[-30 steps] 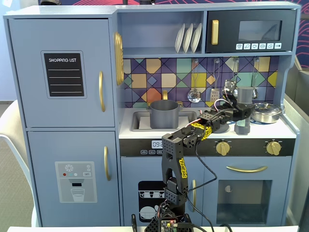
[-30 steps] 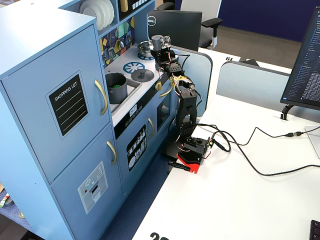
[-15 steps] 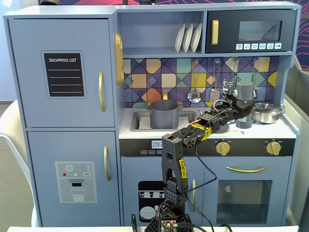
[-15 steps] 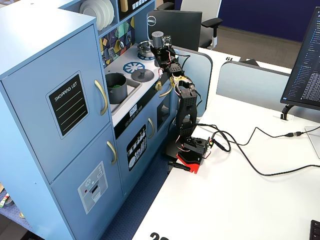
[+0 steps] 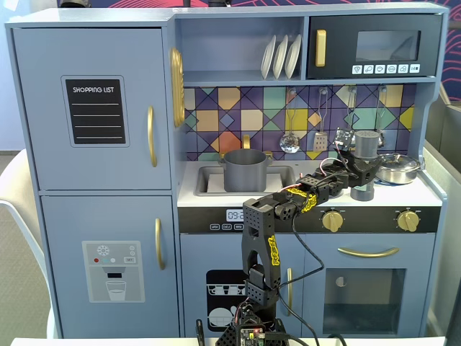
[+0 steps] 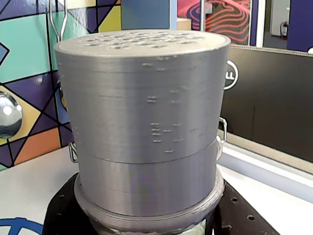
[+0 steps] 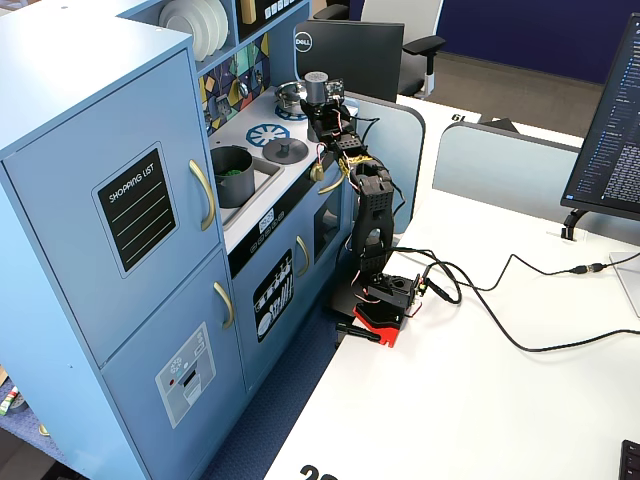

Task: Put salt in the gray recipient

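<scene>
Toy kitchen with the arm reaching to the right end of the counter. In a fixed view the gripper (image 5: 358, 173) closes around the lower body of the salt shaker (image 5: 366, 148), which stands upright, long axis vertical, its lighter cap above the fingers and its base apparently on the stovetop just left of the shiny steel pan (image 5: 398, 167). The wrist view is filled by the shaker's gray body (image 6: 142, 39), its lower end seated between the jaws; the fingers themselves are mostly hidden, so their hold is judged from the shaker's fit. The gray pot (image 5: 245, 170) sits in the sink, well apart to the left in this view and nearer the fridge in another fixed view (image 7: 232, 172). The coming move therefore appears to run leftward along the counter, lifting the shaker over the pot's rim.
</scene>
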Robot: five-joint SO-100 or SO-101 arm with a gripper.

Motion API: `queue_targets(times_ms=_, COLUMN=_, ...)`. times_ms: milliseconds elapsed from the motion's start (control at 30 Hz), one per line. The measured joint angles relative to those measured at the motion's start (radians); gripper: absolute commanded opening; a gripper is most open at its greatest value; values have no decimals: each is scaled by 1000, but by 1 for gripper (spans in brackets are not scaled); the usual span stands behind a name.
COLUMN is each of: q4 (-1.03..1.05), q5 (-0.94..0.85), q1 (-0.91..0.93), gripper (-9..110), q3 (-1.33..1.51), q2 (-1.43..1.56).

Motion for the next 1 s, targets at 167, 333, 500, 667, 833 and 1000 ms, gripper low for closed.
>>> queue_targets(times_ms=167, q4=-3, q5=5, q1=0, gripper=6, q3=0, q2=-2)
queue_targets(times_ms=333, q4=-15, q5=18, q1=0, gripper=36, q3=2, q2=-3)
queue_targets(times_ms=500, q4=-57, q5=29, q1=0, gripper=45, q3=38, q2=-3)
queue_targets(times_ms=667, q4=-44, q5=17, q1=11, gripper=43, q3=100, q2=46)
queue_targets(times_ms=833, q4=87, q5=-55, q1=44, gripper=26, q3=279, q2=262)
queue_targets(times_ms=1000, q4=555, q5=-135, q1=5, gripper=0, q3=387, q2=626)
